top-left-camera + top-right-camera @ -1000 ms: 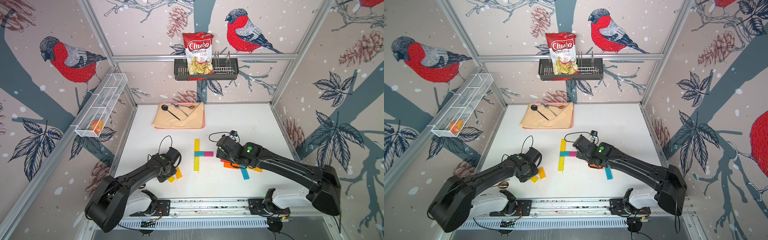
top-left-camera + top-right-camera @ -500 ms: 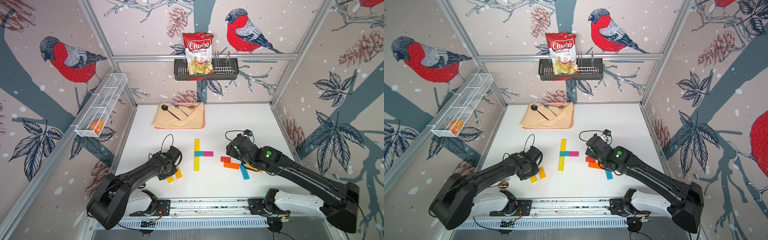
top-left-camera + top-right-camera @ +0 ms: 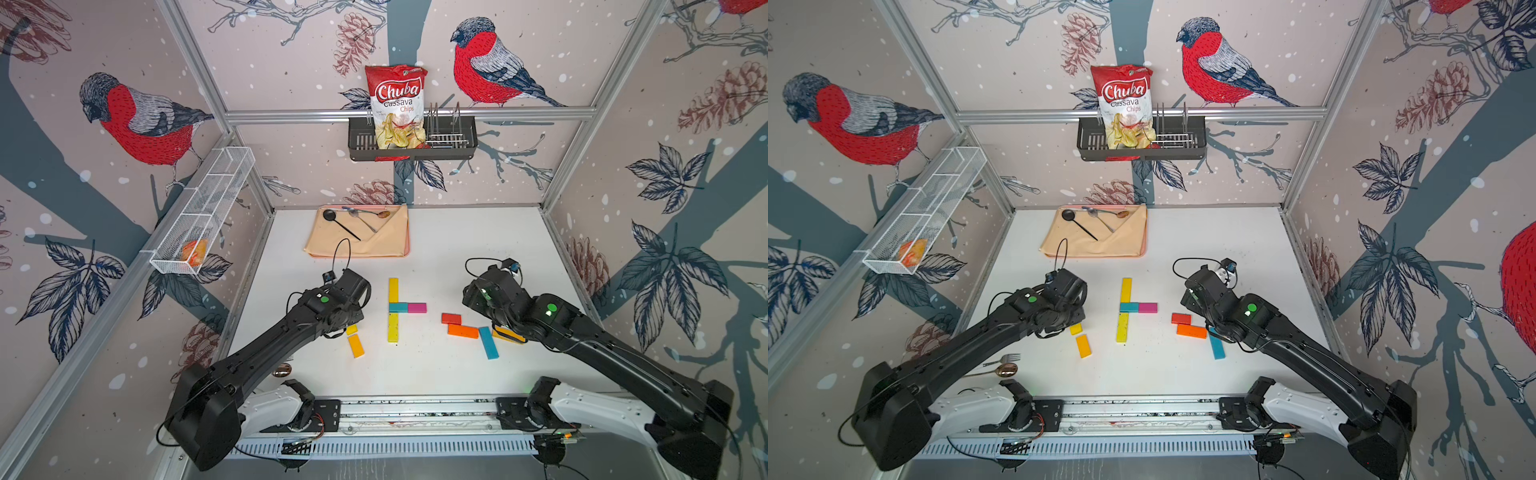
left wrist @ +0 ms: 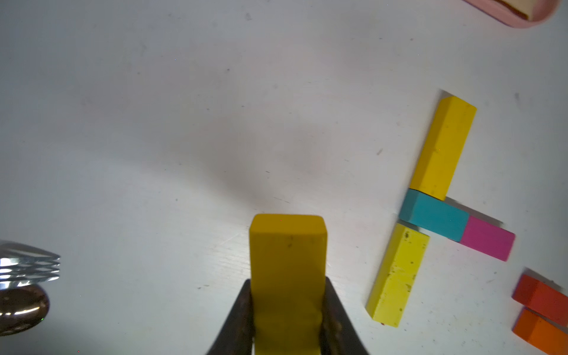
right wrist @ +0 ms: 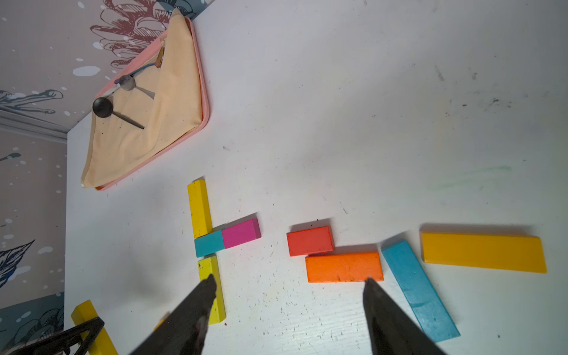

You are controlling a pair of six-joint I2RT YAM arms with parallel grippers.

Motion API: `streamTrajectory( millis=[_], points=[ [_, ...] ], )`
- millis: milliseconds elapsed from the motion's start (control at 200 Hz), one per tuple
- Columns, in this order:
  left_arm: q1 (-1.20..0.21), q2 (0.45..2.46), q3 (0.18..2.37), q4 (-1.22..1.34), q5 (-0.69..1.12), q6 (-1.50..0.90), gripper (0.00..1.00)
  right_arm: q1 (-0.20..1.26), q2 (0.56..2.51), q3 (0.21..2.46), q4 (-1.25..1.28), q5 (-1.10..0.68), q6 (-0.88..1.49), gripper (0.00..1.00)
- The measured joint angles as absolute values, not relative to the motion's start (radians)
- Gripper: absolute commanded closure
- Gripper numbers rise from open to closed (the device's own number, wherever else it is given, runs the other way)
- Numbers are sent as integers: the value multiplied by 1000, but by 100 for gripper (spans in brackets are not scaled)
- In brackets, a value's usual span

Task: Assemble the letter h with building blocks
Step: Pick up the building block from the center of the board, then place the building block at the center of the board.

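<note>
- Front left: a fork (image 3: 1008,358) and a spoon (image 3: 1005,369) lie on the table (image 3: 457,249), well apart from the work.
- Left gripper (image 4: 287,282): jaws narrow, clamped on the held yellow block (image 4: 287,246), which sticks out past the fingertips. An amber block (image 3: 356,346) lies loose just beside it.
- Centre, the partial h: lower yellow block (image 3: 393,327), teal block (image 3: 397,307) and upper yellow block (image 3: 393,289) in one line. A magenta block (image 3: 417,307) butts against the teal as a crossbar.
- Right of that, loose spares: red block (image 3: 451,318), orange block (image 3: 463,331), long blue block (image 3: 488,342), long amber block (image 5: 482,252).
- Right gripper (image 5: 290,280): jaws wide, empty, hovering near the spares.
- Risk: the right leg is missing (my reading). Bringing the held piece in past the stem could nudge those blocks, which only rest end to end, unfixed.
- Risk: with so much of the block overhanging the jaws, it may pivot on release and land skewed.
- Risk: both arms reaching for the magenta end would crowd each other.
- Hidden: in both top views the left wrist covers most of the held block, so I cannot tell whether it touches the table. The right arm overlaps the long amber block there.
</note>
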State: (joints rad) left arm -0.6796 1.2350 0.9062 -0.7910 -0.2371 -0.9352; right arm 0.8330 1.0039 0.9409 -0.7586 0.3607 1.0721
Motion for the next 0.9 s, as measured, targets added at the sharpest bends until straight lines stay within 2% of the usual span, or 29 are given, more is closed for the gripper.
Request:
streamTrajectory(
  millis=[240, 460, 585, 635, 680, 820, 900],
  points=[
    [-982, 1554, 1122, -722, -210, -967, 94, 789, 953, 938, -787, 349, 1071, 24],
    [-1085, 1757, 1203, -656, -170, -986, 95, 785, 914, 915, -836, 347, 1072, 23],
    [-1090, 1819, 1205, -627, -146, -992, 78, 783, 893, 899, -851, 347, 1073, 23],
    [-1090, 1840, 1206, -614, -131, -995, 64, 783, 892, 888, -853, 347, 1076, 23],
    [-1091, 1855, 1210, -607, -126, -995, 55, 784, 896, 876, -855, 347, 1080, 22],
    [-1091, 1863, 1213, -580, -104, -997, 42, 824, 954, 839, -871, 337, 1105, 17],
    [-1091, 1840, 1214, -580, -101, -995, 38, 868, 999, 837, -876, 338, 1132, 14]
  ],
)
